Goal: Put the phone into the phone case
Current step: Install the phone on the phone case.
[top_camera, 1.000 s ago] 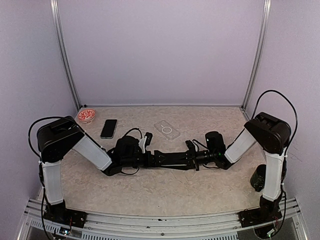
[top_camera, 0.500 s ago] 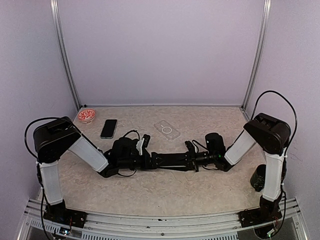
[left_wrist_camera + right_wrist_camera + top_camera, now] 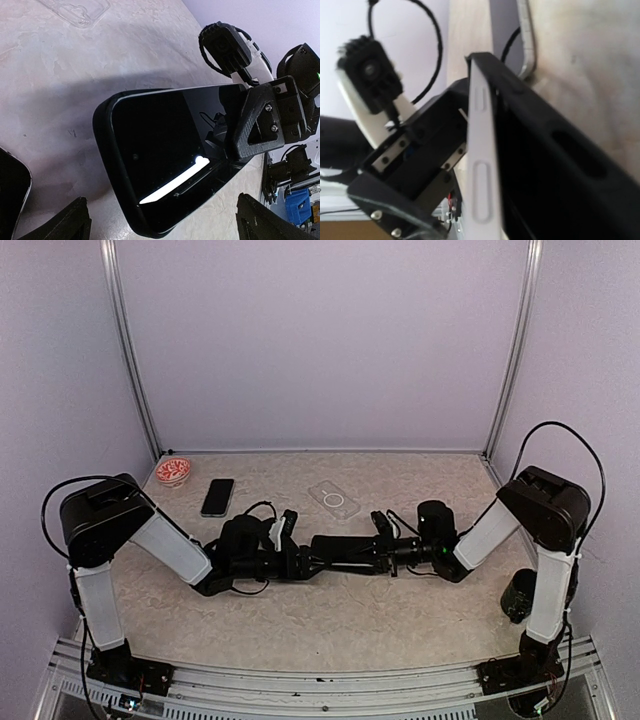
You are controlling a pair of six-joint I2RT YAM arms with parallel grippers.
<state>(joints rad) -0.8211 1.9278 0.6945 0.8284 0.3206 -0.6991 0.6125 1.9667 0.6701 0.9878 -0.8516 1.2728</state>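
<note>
Black against the mottled beige table (image 3: 400, 620), the phone (image 3: 340, 547) is hanging level between the two arms, near the middle. The right gripper (image 3: 380, 545) is pinching its right end and the left gripper (image 3: 300, 560) is sitting at the other end. Behind them, a clear case (image 3: 335, 501), a second phone (image 3: 217, 497) and a red bowl (image 3: 173, 471) are lying flat, well apart from the held phone.

From the left wrist, the glossy screen is facing the camera, ringed by a black case (image 3: 106, 150). The left fingers (image 3: 65, 225) are standing wide apart, touching nothing.

From the right wrist, the phone's pale side edge is showing beside the case wall. Whether it is fully seated I cannot tell.
</note>
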